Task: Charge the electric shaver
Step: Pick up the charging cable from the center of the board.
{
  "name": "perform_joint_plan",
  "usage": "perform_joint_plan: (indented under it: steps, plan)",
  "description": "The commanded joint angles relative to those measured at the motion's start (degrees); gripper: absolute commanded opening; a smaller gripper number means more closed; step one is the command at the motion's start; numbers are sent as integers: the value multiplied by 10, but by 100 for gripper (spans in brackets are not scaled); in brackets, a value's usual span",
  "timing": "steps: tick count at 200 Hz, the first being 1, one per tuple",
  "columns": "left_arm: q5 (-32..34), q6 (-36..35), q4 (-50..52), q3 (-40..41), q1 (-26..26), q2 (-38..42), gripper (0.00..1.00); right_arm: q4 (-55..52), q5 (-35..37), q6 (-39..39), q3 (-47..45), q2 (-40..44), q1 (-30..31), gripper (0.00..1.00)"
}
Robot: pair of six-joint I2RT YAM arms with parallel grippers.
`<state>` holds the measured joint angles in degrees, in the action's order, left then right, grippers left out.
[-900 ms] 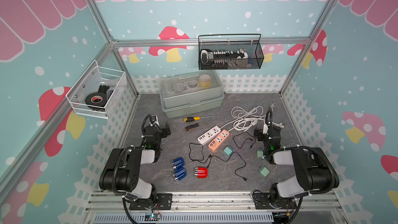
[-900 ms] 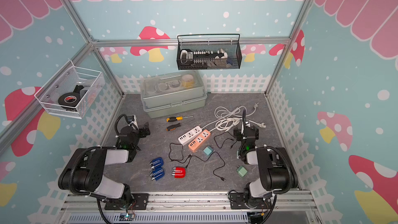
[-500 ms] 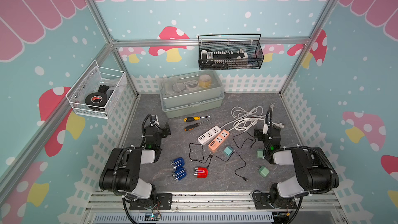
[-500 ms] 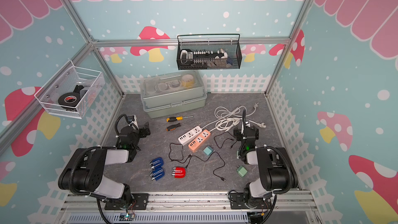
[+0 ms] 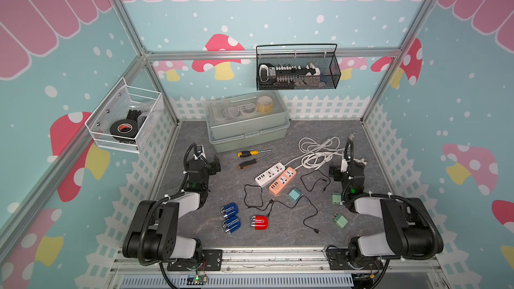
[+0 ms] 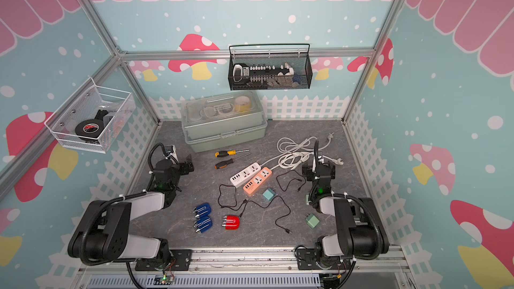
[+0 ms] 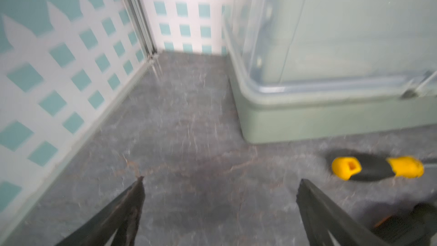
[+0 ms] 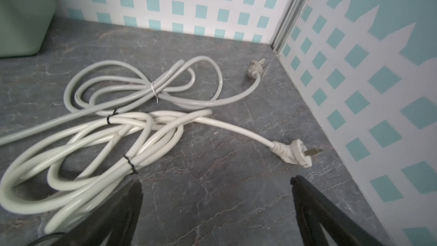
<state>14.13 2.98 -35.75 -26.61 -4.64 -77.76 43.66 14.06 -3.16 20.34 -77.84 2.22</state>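
Note:
A red electric shaver (image 5: 260, 222) (image 6: 230, 222) lies near the table's front, with two blue shavers (image 5: 230, 217) to its left. A loose black cable (image 5: 278, 204) winds from beside the red shaver toward the white power strip (image 5: 270, 174) and the orange power strip (image 5: 283, 181); a second black cable (image 5: 314, 182) lies to their right. My left gripper (image 5: 207, 161) (image 7: 220, 185) is open and empty over bare table at the left. My right gripper (image 5: 347, 166) (image 8: 215, 185) is open and empty at the right, beside the coiled white cords (image 8: 118, 126).
A green toolbox (image 5: 247, 123) (image 7: 331, 105) stands at the back, with two screwdrivers (image 5: 251, 158) in front of it. A teal adapter (image 5: 294, 195) and two green adapters (image 5: 341, 221) lie right of centre. A white plug (image 8: 298, 153) rests near the right wall. Wire baskets hang on the walls.

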Motion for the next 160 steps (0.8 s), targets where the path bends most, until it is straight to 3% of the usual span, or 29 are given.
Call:
perform_joint_plan:
  steps: [1,17,34,44,51,65,81,93,105,123,160]
  plan:
    - [86,1,27,-32,-24,56,99,-62,41,-1,37,71,2,99]
    - [120,18,61,-75,-36,80,99,-74,62,-6,67,116,2,99]
    - [153,44,123,-147,-46,101,99,-162,88,-30,150,164,2,99]
    - [197,109,199,-213,-51,107,99,-229,103,-70,220,180,2,99]
    - [205,195,329,-279,-51,111,99,-299,112,-122,275,185,2,99]
    - [142,356,562,-396,-33,110,99,-495,109,-247,388,188,3,99]
    - [-74,472,452,-348,41,107,99,-527,103,-319,395,190,-7,99]
    - [-100,549,441,-343,51,91,99,-526,20,-301,396,189,-16,99]
    - [-107,549,507,-387,42,66,99,-574,-24,-295,422,179,-14,99]
    - [-87,531,625,-446,4,40,99,-664,-22,-279,462,171,15,99]
    - [-78,527,776,-449,-123,30,96,-855,-31,-232,501,156,124,96]
